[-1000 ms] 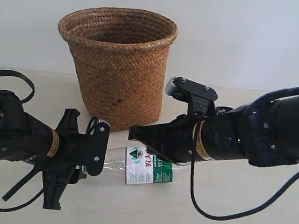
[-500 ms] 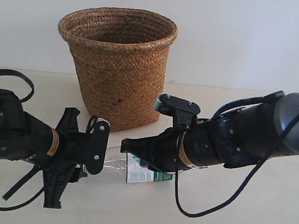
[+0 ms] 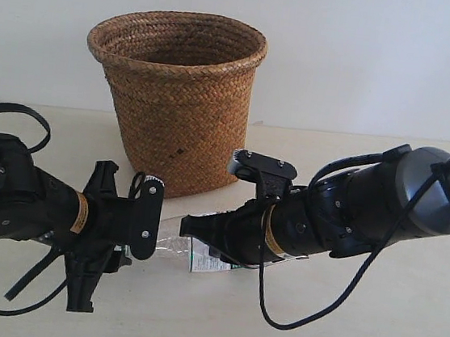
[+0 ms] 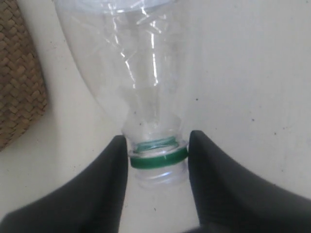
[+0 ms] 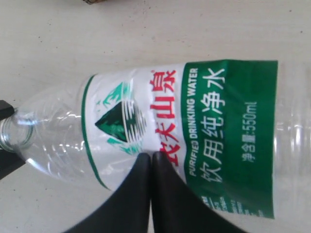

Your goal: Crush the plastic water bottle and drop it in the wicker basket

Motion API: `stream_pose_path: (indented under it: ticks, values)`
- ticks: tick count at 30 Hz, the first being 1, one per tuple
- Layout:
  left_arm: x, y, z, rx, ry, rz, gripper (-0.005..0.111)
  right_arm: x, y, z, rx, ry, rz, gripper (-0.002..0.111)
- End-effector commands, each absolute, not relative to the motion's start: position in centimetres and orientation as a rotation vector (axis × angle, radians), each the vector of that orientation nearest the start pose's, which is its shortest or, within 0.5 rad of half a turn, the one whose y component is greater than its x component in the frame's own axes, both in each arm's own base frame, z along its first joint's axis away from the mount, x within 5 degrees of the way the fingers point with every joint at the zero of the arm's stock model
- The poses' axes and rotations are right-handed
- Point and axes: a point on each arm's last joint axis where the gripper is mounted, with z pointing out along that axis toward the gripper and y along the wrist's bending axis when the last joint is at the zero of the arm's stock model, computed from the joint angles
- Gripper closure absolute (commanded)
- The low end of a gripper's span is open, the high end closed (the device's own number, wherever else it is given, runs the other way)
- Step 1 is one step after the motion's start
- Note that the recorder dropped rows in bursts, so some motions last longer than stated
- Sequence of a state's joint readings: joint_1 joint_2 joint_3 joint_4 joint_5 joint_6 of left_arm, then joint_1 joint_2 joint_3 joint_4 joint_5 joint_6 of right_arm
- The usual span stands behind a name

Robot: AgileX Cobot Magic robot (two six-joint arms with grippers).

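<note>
The plastic water bottle [image 3: 170,236] lies on its side on the table in front of the wicker basket [image 3: 181,90]. My left gripper [image 4: 158,141] is shut on its neck, one finger on each side of the green neck ring [image 4: 158,158]. My right gripper [image 5: 151,156] is shut with nothing between its fingers, and its joined tips rest against the white-and-green label [image 5: 194,121]. In the exterior view the right gripper [image 3: 191,226] lies over the bottle's body and hides most of the label [image 3: 202,259].
The basket stands upright behind both arms, its woven wall [image 4: 19,82] close beside the bottle's shoulder. A black cable [image 3: 3,115] loops at the far left and another [image 3: 331,311] hangs under the right arm. Pale table top [image 3: 369,331] lies to the right.
My right arm has moved left and lower over the bottle, covering most of the label that showed before. The left arm and basket have stayed put.
</note>
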State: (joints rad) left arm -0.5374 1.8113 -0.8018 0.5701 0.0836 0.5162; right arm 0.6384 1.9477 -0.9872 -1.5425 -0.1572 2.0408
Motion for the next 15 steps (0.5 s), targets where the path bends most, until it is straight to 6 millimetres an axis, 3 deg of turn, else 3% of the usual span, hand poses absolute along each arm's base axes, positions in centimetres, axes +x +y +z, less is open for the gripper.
stream_pose_path:
  ticks: [1, 11, 15]
  values:
    - [27.91, -16.48, 12.59, 1.861, 1.783, 0.257, 0.103, 29.51, 22.98, 11.08, -0.248, 2.561, 0.577, 0.108]
    - [27.90, -16.46, 12.57, 1.856, 1.791, 0.255, 0.103, 29.27, 23.22, 10.50, -0.266, 2.586, 0.612, 0.108]
    - [27.90, -16.46, 12.57, 1.856, 1.791, 0.255, 0.103, 29.29, 23.24, 11.18, -0.268, 2.567, 0.622, 0.108]
